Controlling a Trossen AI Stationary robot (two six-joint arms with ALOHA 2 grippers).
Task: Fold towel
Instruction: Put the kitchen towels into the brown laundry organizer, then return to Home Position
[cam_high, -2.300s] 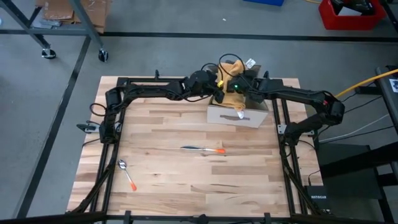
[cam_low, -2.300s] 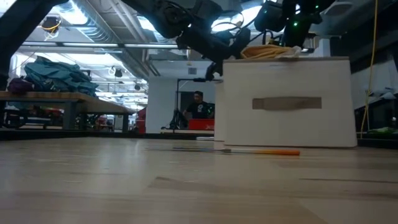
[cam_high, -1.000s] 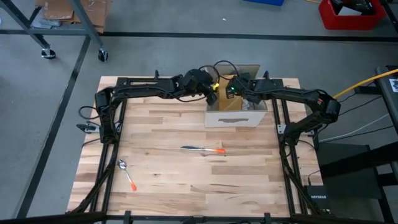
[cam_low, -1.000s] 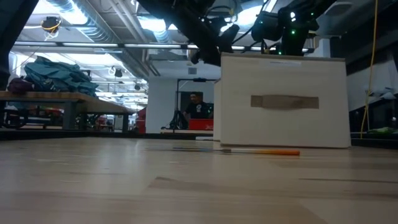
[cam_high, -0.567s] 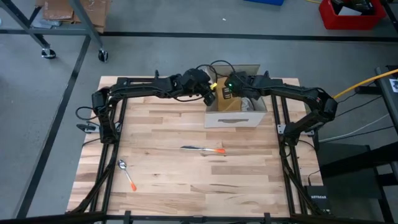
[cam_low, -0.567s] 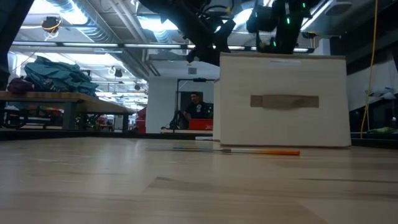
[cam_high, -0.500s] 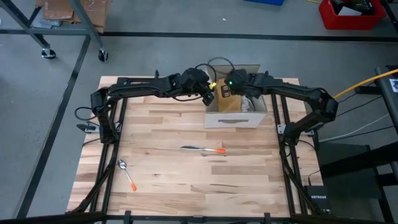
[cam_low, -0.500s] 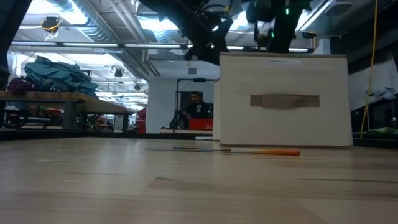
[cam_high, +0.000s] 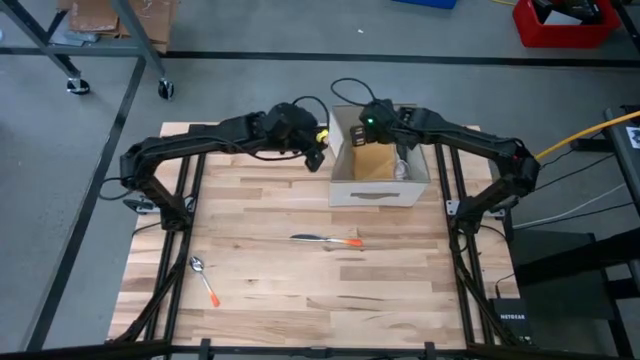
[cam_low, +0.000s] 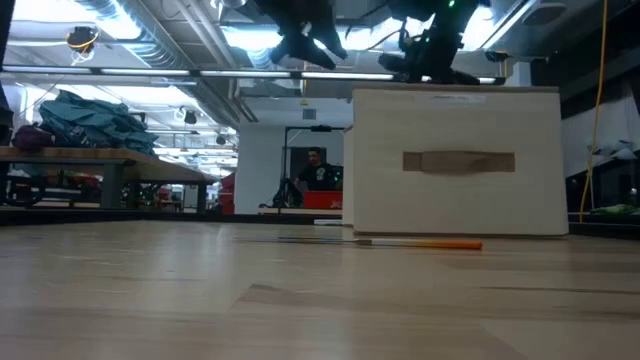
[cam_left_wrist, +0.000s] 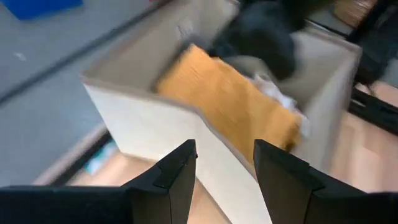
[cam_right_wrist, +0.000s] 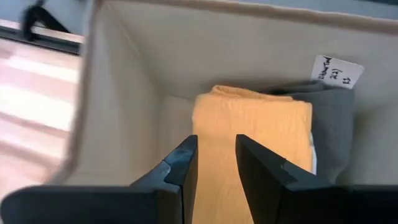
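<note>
— Where's the towel (cam_right_wrist: 252, 149)?

— Folded, lying in the box (cam_high: 378, 187) at the table's (cam_high: 270, 280) far edge, beside a grey cloth (cam_right_wrist: 333, 134).

— And your grippers?

— My right gripper (cam_right_wrist: 213, 163) hangs over the box, fingers apart, empty. My left gripper (cam_left_wrist: 225, 168) hovers just outside the box, fingers apart too, holding nothing.

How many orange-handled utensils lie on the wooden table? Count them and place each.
2. An orange-handled knife lies mid-table in front of the beige fabric box; an orange-handled spoon lies near the front-left corner. None other seen.
</note>
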